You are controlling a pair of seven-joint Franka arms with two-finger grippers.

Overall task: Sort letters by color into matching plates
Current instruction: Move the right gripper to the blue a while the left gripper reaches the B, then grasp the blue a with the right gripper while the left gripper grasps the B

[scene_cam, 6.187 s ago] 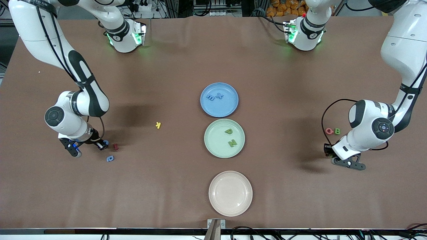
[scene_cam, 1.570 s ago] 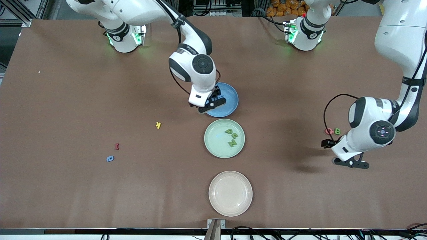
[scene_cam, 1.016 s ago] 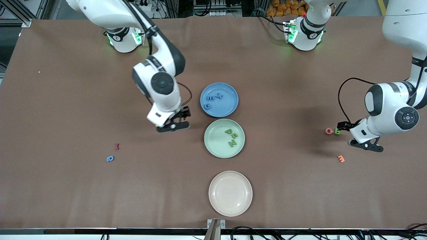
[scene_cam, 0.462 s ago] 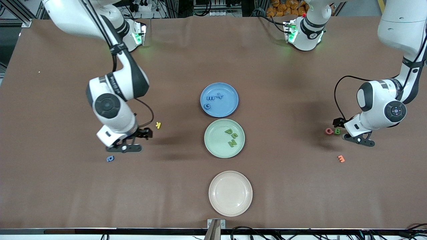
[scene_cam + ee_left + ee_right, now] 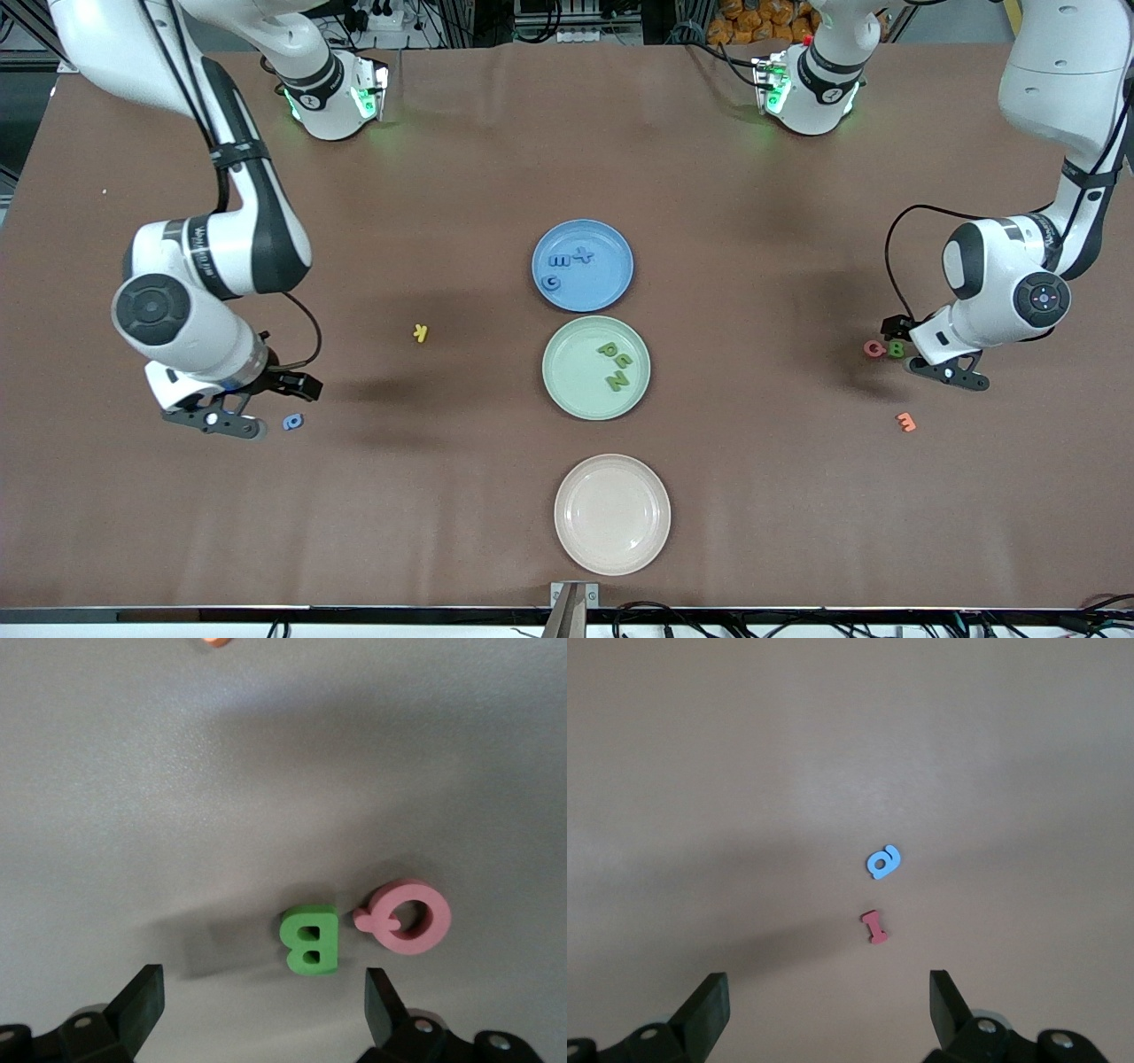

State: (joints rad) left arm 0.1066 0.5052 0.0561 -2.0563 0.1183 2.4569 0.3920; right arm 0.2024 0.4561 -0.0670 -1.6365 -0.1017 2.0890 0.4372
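Beside the green B (image 5: 311, 939), at its 3 o'clock in the left wrist view, a pink Q (image 5: 408, 918) is just clear of it; the left gripper (image 5: 261, 1001) and right gripper (image 5: 828, 1003) are hanging open, holding nothing.

From my seat the table (image 5: 443, 532) wears a matt brown cloth, faintly creased. The plates, blue (image 5: 611, 239), green (image 5: 567, 390) and cream (image 5: 611, 549), look like smooth plastic with a soft sheen. The green B (image 5: 311, 940) and pink Q (image 5: 409, 917) look like matt foam with cleanly cut edges. The arm shells (image 5: 204, 266) are glossy white plastic; the pincer fingers (image 5: 142, 1001) are matt black.
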